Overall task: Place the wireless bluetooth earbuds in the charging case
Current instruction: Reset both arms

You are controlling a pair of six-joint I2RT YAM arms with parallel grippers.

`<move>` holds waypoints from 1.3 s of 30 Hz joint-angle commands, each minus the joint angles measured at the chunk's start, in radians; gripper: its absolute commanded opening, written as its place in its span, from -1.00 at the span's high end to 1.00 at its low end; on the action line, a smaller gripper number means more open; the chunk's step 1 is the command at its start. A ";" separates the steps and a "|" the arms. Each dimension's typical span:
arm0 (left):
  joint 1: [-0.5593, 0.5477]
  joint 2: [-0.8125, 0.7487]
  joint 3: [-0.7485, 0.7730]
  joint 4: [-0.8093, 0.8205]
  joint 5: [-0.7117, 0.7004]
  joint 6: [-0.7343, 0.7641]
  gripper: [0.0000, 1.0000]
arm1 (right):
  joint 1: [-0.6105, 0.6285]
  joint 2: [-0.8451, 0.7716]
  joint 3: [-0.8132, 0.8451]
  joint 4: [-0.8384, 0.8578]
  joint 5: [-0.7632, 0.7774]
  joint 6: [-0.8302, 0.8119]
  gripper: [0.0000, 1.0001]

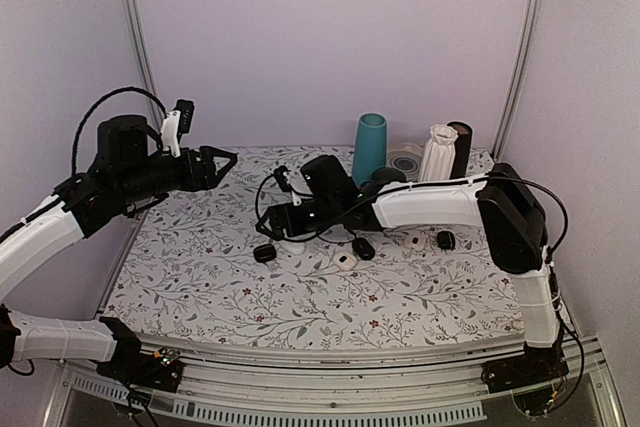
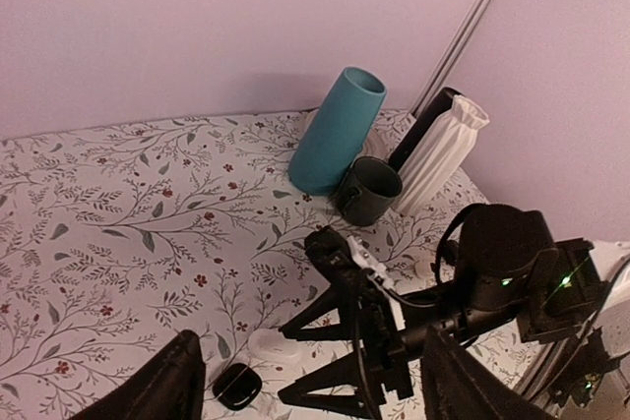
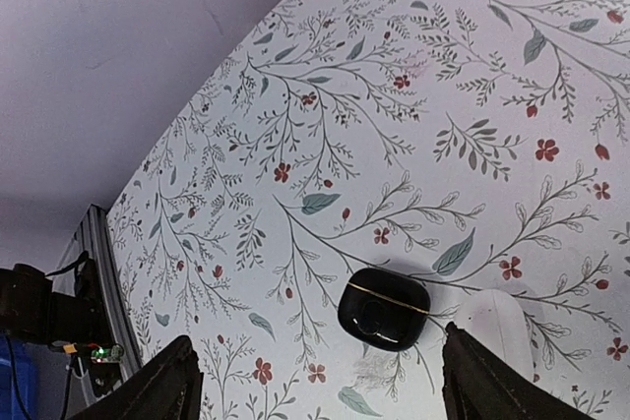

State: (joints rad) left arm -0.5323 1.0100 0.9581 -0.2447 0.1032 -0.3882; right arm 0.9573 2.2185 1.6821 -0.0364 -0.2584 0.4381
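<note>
The right gripper [image 3: 315, 339] hovers over the table with its fingers [image 3: 167, 386] spread wide and nothing between them. A black case [image 3: 384, 309] lies just below and ahead, nearer the right finger than the left. A white case [image 3: 500, 327] sits just beside it, under the right finger. The left gripper [image 1: 226, 169] is raised well off to the left, jaws apart and empty.

The earbuds are too small to pick out for certain. In the top view a few small dark and white pieces [image 1: 363, 248] lie on the table behind the right gripper, under its forearm, and the buds are probably among them.

The black case lies flat and looks shut, with a thin seam running along its far edge. Its long axis runs almost in line with the gap between the fingers, dipping slightly toward the right finger. Its rounded ends therefore point at the two fingers.

The step in hand appears to be taking hold of a case. To do it well, the wrist should turn about a quarter so the fingers close across the short sides. It should centre on the case first, keeping the right finger off the white case. It should then descend straight and close gently, since the smooth shell may slip.
</note>
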 commanded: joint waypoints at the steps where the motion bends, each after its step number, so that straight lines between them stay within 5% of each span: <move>1: 0.017 -0.008 0.000 0.026 -0.006 0.012 -0.68 | 0.003 -0.124 -0.068 -0.004 0.078 -0.052 -0.72; 4: 0.020 -0.007 -0.006 0.035 -0.012 0.014 -0.92 | 0.003 -0.229 -0.165 0.030 0.137 -0.065 -0.77; 16: 0.038 0.005 -0.094 0.089 -0.038 0.008 -0.92 | -0.089 -0.799 -0.726 0.166 0.448 -0.105 -0.96; 28: 0.119 0.005 -0.165 0.057 -0.057 0.017 -0.92 | -0.466 -1.321 -1.229 0.242 0.601 -0.228 -0.98; 33: 0.154 -0.005 -0.192 0.083 -0.097 0.018 -0.92 | -0.695 -1.371 -1.378 0.439 0.609 -0.309 -0.98; 39: 0.245 0.000 -0.247 0.100 -0.062 0.066 -0.92 | -0.879 -1.182 -1.508 0.836 0.539 -0.329 -0.98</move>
State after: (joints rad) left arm -0.3458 1.0122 0.7540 -0.1741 0.0357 -0.3653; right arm 0.1436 0.9283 0.2455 0.4599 0.3206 0.1535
